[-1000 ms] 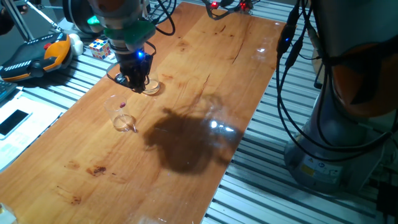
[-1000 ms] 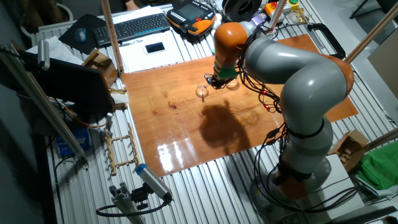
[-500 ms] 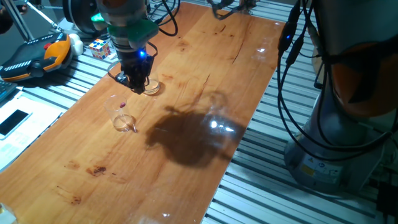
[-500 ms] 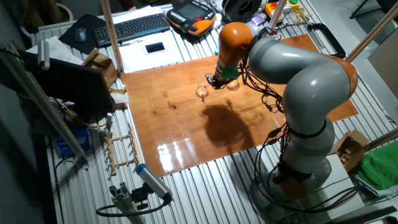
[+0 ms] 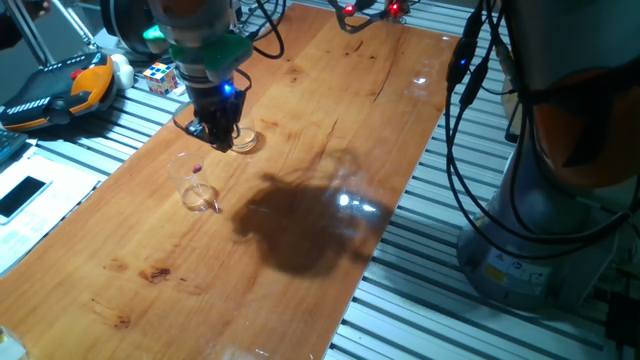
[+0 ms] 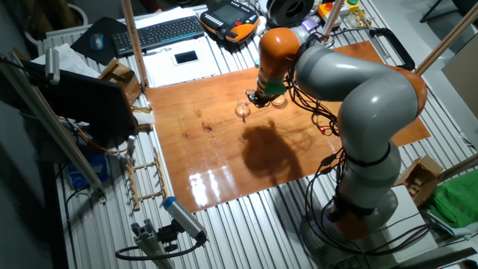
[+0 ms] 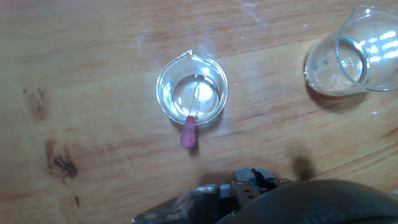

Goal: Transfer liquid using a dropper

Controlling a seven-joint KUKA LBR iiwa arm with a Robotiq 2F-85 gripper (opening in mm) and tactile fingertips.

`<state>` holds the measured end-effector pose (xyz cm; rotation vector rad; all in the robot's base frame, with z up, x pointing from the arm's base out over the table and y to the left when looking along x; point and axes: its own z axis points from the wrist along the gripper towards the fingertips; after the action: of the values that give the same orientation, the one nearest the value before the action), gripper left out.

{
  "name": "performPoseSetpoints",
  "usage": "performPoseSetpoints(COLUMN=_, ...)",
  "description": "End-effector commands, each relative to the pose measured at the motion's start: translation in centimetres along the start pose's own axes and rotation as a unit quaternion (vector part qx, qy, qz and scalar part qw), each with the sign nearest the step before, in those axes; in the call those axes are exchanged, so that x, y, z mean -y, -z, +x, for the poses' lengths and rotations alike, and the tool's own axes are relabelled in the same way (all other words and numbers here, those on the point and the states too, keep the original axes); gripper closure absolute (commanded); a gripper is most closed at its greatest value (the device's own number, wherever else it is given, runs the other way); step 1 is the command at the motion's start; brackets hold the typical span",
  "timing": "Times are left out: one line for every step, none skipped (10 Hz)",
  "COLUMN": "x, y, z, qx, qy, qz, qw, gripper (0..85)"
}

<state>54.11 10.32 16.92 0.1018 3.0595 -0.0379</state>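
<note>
Dropper [image 7: 193, 118] stands in small beaker [image 7: 192, 88], pink bulb leaning over rim at 6 o'clock. End effector [image 5: 218, 133] hovers nearby, not holding it; jaw state can't tell. Second beaker [image 7: 344, 59] at 2 o'clock. Judgement: transfer not started, pick pending.

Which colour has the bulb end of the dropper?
Pink-purple; the dropper shows it best in the hand view.
</note>
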Motion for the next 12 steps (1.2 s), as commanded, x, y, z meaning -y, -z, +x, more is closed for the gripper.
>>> performPoseSetpoints(x=0.0, y=0.0, z=0.0, qx=0.002, qy=0.012, qz=0.005, qw=1.0, gripper=84.0)
performPoseSetpoints(x=0.0, y=0.0, z=0.0, qx=0.002, qy=0.024, qz=0.011, qw=1.0, gripper=84.0)
performPoseSetpoints(x=0.0, y=0.0, z=0.0, qx=0.0, qy=0.036, qz=0.008, qw=0.999, gripper=84.0)
performPoseSetpoints(x=0.0, y=0.0, z=0.0, qx=0.0, qy=0.041, qz=0.005, qw=0.999, gripper=84.0)
performPoseSetpoints(x=0.2, y=0.0, z=0.0, qx=0.0, qy=0.045, qz=0.007, qw=0.999, gripper=84.0)
performPoseSetpoints(x=0.6, y=0.0, z=0.0, qx=0.0, qy=0.041, qz=0.005, qw=0.999, gripper=84.0)
performPoseSetpoints(x=0.8, y=0.0, z=0.0, qx=-0.001, qy=0.038, qz=0.004, qw=0.999, gripper=84.0)
performPoseSetpoints(x=1.0, y=0.1, z=-0.1, qx=0.0, qy=0.031, qz=-0.004, qw=1.0, gripper=84.0)
performPoseSetpoints(x=1.1, y=0.2, z=-0.1, qx=-0.001, qy=0.028, qz=-0.008, qw=1.0, gripper=83.0)
performPoseSetpoints(x=1.1, y=0.2, z=-0.2, qx=0.002, qy=0.023, qz=-0.01, qw=1.0, gripper=73.7)
performPoseSetpoints(x=1.1, y=0.3, z=-0.4, qx=0.005, qy=0.014, qz=-0.016, qw=1.0, gripper=65.3)
performPoseSetpoints(x=0.8, y=0.3, z=-0.5, qx=0.01, qy=0.006, qz=-0.014, qw=1.0, gripper=63.0)
